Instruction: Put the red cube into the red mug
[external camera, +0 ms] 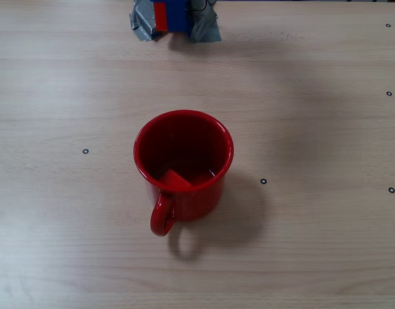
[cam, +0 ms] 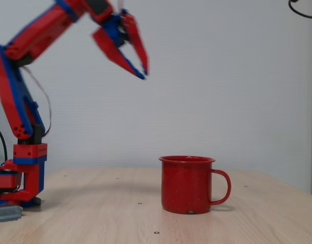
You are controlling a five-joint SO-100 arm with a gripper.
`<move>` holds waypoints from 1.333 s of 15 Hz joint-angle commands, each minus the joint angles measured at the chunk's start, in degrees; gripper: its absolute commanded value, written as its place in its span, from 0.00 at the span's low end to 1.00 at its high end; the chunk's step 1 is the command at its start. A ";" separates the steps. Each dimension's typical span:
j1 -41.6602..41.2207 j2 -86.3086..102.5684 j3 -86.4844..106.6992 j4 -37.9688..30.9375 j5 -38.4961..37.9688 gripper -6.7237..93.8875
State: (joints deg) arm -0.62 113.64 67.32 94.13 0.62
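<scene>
Red cube (external camera: 176, 179) inside red mug (external camera: 184, 203) — tilted.

The mug (external camera: 183, 166) is standing upright near the middle of the surface (external camera: 313, 244), its handle pointing toward the bottom edge in the overhead fixed view. The cube (external camera: 176, 179) is lying inside it. The pincer (cam: 138, 60) is hanging high above, left of the mug in the side fixed view.

Red mug (cam: 188, 184) upright on wooden table (cam: 94, 213), handle right, gripper (cam: 138, 58) raised high at left, empty
</scene>
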 commanded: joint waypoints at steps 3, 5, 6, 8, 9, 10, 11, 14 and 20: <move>2.20 29.62 25.31 -9.93 -2.29 0.07; 1.58 42.01 37.27 -12.48 -2.46 0.07; 1.41 46.85 42.54 -13.36 -1.67 0.07; 0.88 56.16 54.84 -15.82 -0.53 0.07; 0.62 60.12 61.17 -16.96 -0.35 0.07; 0.26 64.16 68.03 -18.46 -0.26 0.07; -0.18 67.59 74.97 -20.65 -0.09 0.07; -0.97 77.08 94.75 -29.53 -0.97 0.07; -2.81 77.26 111.09 -37.27 -4.83 0.07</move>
State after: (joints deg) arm -2.46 187.73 176.75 57.83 -2.81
